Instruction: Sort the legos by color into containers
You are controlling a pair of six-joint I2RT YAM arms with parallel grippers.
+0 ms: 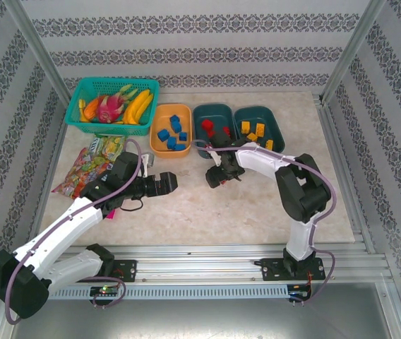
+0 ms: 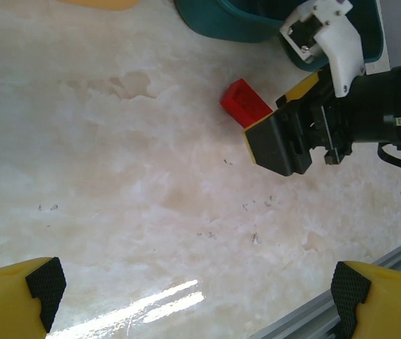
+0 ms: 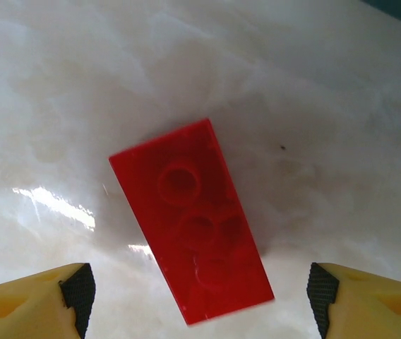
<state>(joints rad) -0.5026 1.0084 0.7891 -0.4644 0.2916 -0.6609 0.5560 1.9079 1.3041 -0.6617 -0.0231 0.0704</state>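
Lettering on the colourful snack bags point(image 1: 87, 166) at the left of the table point(image 1: 186, 215) is too small for you to read from overhead. The brick you want is the red lego point(image 3: 192, 222): a glossy oblong lying flat on the pale marbled top, skewed to the camera, with three rings in a row along its upper face (studs or tubes, I can't tell which). Your right gripper point(image 3: 199, 289) hangs directly over it with its yellow, black-padded fingers spread wide, one on each side of the brick and both clear of it. Your left gripper point(image 2: 197, 286) is also wide open, with bare tabletop between its fingers. The left wrist view gives you the side-on angle: the red brick sits on the table just beside the right gripper's black body, close to the front of a teal bin. The top view gives you the sorting: blue bricks in the orange bin point(image 1: 164, 113), red ones in the middle teal bin point(image 1: 199, 113), yellow-orange ones in the right teal bin point(image 1: 260, 113), with a teal mesh basket point(image 1: 80, 120) of toy fruit point(image 1: 119, 104) to their left.
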